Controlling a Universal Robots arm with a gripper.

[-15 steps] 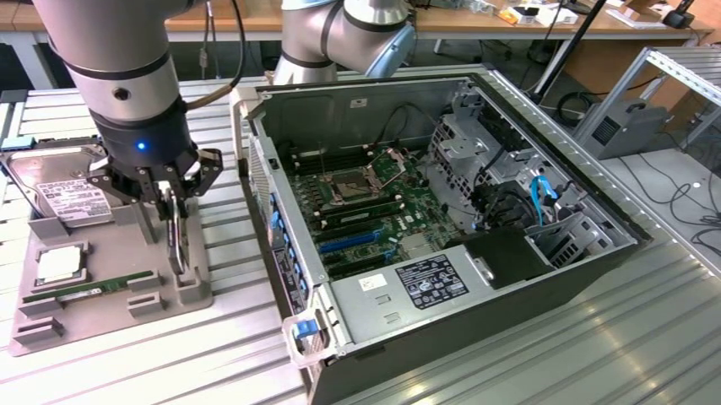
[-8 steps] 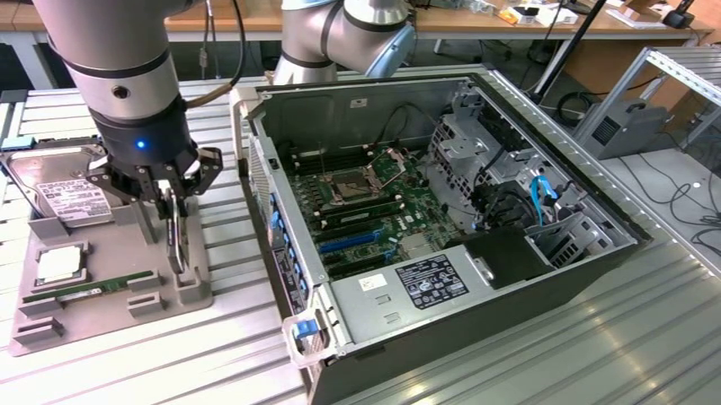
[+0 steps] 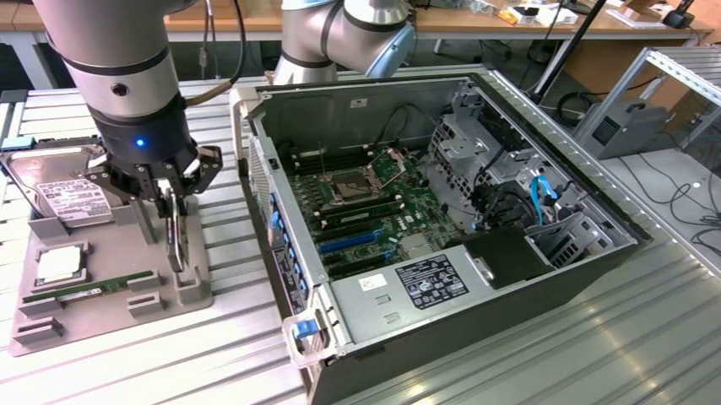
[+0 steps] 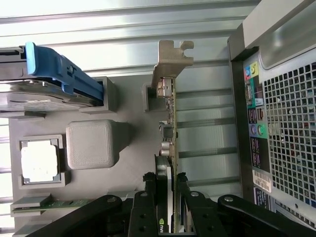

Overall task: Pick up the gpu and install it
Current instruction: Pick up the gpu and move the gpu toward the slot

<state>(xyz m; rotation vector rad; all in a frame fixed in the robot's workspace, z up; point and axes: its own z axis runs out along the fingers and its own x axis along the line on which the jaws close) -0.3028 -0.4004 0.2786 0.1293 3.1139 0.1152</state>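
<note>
- The open computer case [image 3: 372,337] lies on the surface [image 3: 563,354] and holds the motherboard [image 3: 372,202]; its card slots look unfilled.
- The grey tray [image 3: 113,316], at the case's 9 o'clock, holds a hard drive [image 3: 67,198] at its 11 o'clock, a CPU [image 3: 59,264] and a RAM stick [image 3: 84,291].
- The gpu [image 4: 169,123] is held on edge above the tray's 3 o'clock side. It is probably light, stiff and fragile, best gripped across the cooler.
- The fingers [image 4: 148,197] are clamped on its two faces.

Your tabletop [image 3: 631,337] — ribbed metal slats — carries two things: the grey parts tray [image 3: 90,325] on the exterior view's left and, just beside it, the open computer case [image 3: 474,337] lying on its side.
</note>
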